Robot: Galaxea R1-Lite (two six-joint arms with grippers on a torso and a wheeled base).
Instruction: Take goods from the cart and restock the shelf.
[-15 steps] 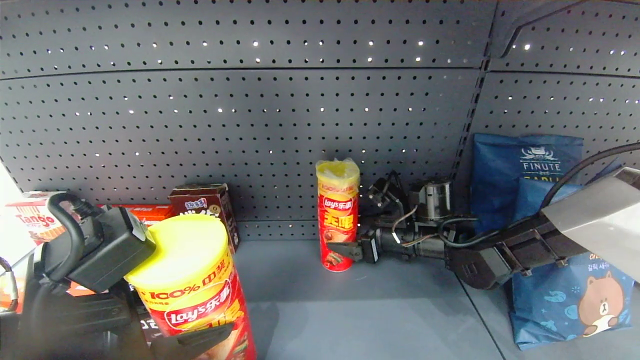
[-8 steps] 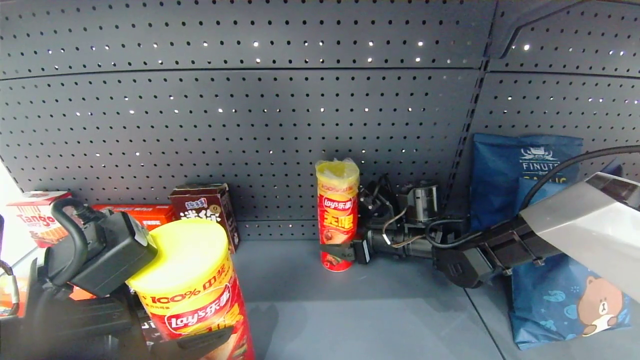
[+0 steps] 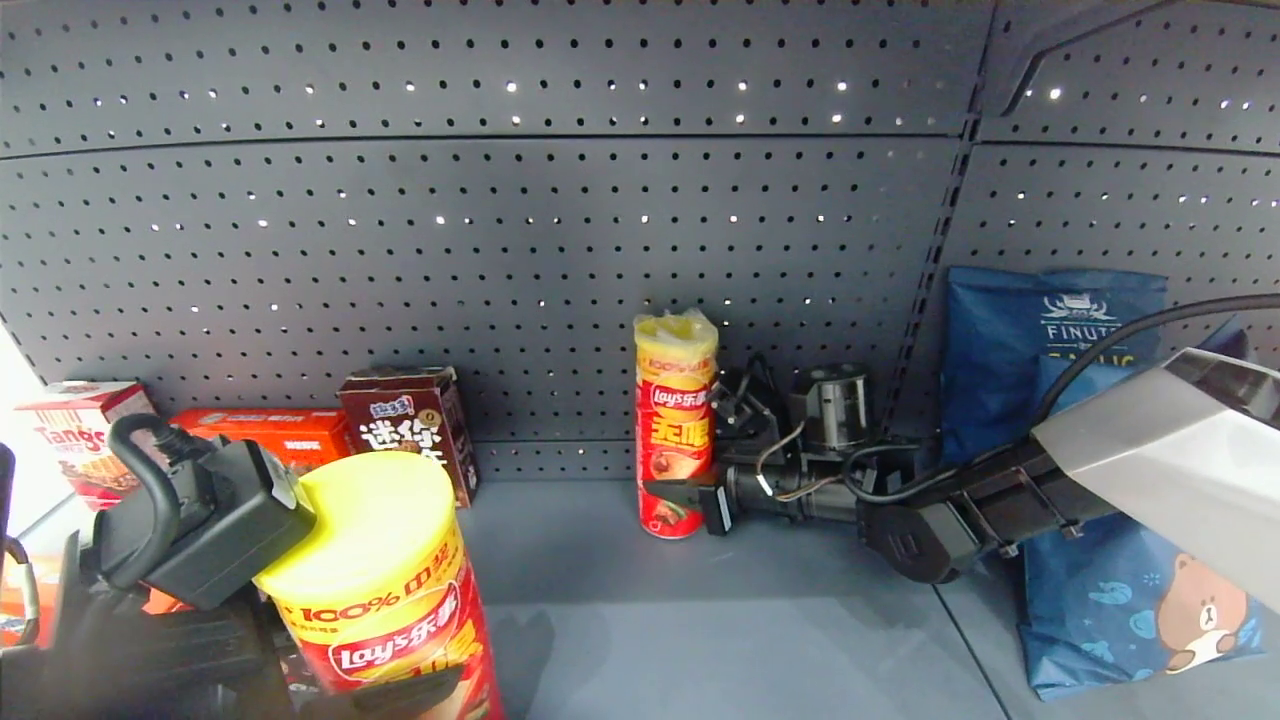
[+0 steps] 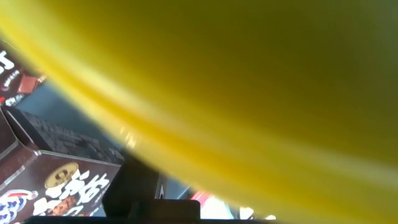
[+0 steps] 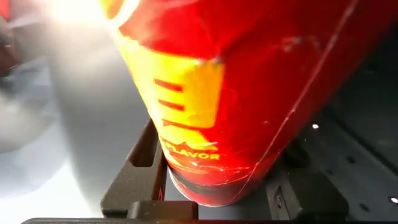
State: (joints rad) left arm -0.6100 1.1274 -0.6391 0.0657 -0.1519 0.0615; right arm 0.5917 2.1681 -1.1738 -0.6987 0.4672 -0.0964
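At the far left of the shelf (image 3: 720, 620) I see a red-and-white wafer box (image 3: 70, 435) against the perforated back panel (image 3: 500, 250). Just in front of it, low in the head view, my left jaws are clamped on the big chips can (image 3: 385, 580). One jaw shows under the can's red side and the other is hidden behind it. The can leans a little to the left, clear of the back row, and its yellow lid (image 4: 249, 93) sits right up against the left wrist camera. Behind it an orange box (image 3: 265, 432) lies flat, and a dark brown box (image 3: 410, 425) stands upright just beside that, both near the back panel. Toward the middle, well apart from those boxes, the slim chips can (image 3: 675, 430) stands upright close to the back panel, with crinkled film over its yellow top. My right jaws reach in from the right and grip it low on the body. The right wrist view shows one jaw on each side of the can's base. I cannot tell whether the base rests on the shelf or hangs just above it. Farthest right, a dark blue bag (image 3: 1050, 330) stands against the panel, with a lighter blue bag with a bear on it (image 3: 1130, 600) in front, partly behind my right arm
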